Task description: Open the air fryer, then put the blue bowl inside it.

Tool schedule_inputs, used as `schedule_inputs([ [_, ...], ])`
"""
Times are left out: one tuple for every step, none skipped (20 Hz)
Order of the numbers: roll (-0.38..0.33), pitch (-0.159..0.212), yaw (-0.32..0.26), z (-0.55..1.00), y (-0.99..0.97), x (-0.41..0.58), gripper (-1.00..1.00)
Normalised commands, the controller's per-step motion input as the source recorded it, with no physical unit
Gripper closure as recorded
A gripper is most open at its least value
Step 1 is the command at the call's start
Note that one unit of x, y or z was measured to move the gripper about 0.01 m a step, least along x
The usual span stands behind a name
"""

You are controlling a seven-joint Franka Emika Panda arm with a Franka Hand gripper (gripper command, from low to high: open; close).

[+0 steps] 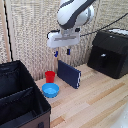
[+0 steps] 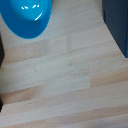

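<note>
From the exterior view's left: the blue bowl (image 1: 50,90) sits just in front of the red cup. My pincer (image 1: 62,52) hangs above, empty, fingers apart. The air fryer (image 1: 110,52) looks closed at the right edge; I'd approach its handle (image 1: 103,58) squarely and slowly.
</note>
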Motion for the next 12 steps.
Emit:
schedule_inputs([
  [-0.002,-0.029,-0.374,0.0,0.06,0.0,-1.0],
  [0.0,0.0,-0.375,0.01,-0.02,0.0,-1.0],
  [0.0,0.0,-0.375,0.01,-0.02,0.0,-1.0],
  [0.0,0.0,-0.375,0.01,-0.03,0.0,-1.0],
  [0.0,0.0,-0.375,0.01,-0.03,0.0,-1.0],
  [0.0,0.0,-0.375,0.02,-0.02,0.0,-1.0],
  [0.0,0.0,-0.375,0.03,-0.01,0.0,-1.0],
  [0.0,0.0,-0.375,0.03,-0.01,0.0,-1.0],
  [0.0,0.0,-0.375,0.03,-0.01,0.003,-1.0],
  [-0.006,0.0,-0.375,0.05,-0.01,0.011,-1.0],
  [-0.026,0.0,-0.375,0.07,-0.02,0.034,-1.0],
  [-0.043,0.0,-0.375,0.09,-0.06,0.074,-1.0],
])
